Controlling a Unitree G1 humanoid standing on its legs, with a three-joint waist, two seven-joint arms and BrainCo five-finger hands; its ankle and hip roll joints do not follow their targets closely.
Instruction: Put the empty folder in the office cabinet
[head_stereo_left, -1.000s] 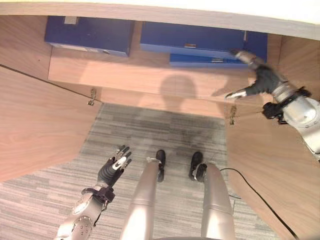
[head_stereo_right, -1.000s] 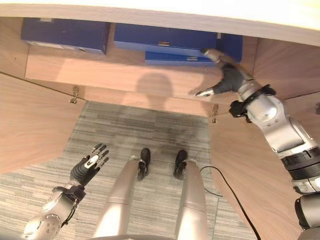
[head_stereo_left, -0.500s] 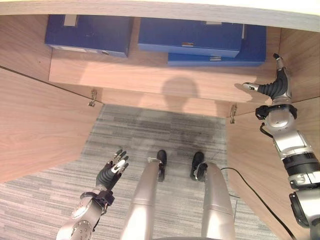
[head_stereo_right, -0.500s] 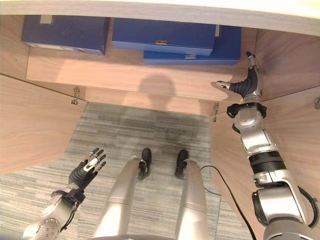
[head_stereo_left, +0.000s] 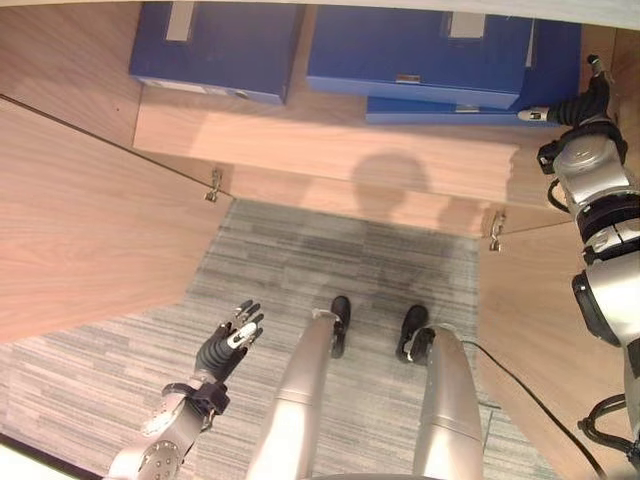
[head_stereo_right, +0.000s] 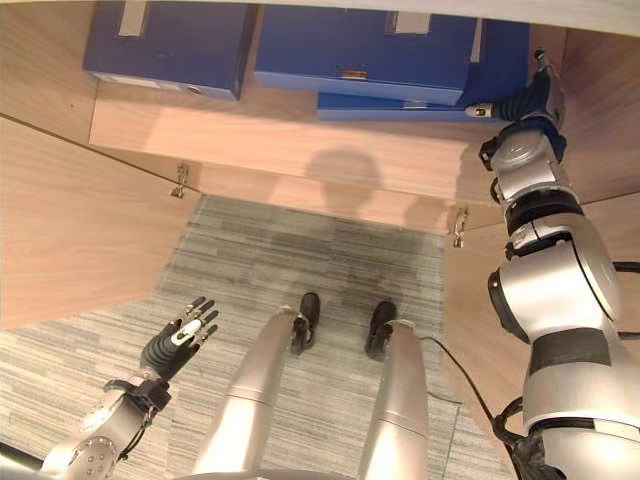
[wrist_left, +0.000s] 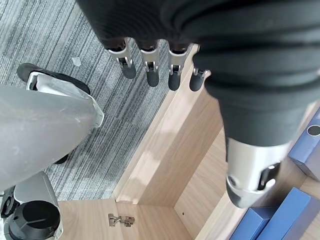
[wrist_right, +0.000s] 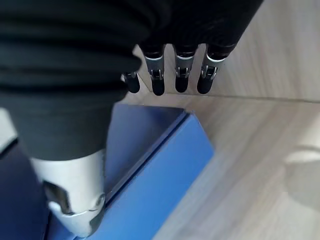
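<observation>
Open cabinet holds three blue folders, all lying flat on its shelf: one apart at 11 o'clock, two stacked at 1 o'clock, top folder over bottom folder. Stacked pair's long axes run left-right, clasp sides facing out. Both doors swung open. Right hand at the stack's right end, fingers straight and relaxed, gripping nothing. Left hand low at 7 o'clock over carpet, fingers spread, empty.
</observation>
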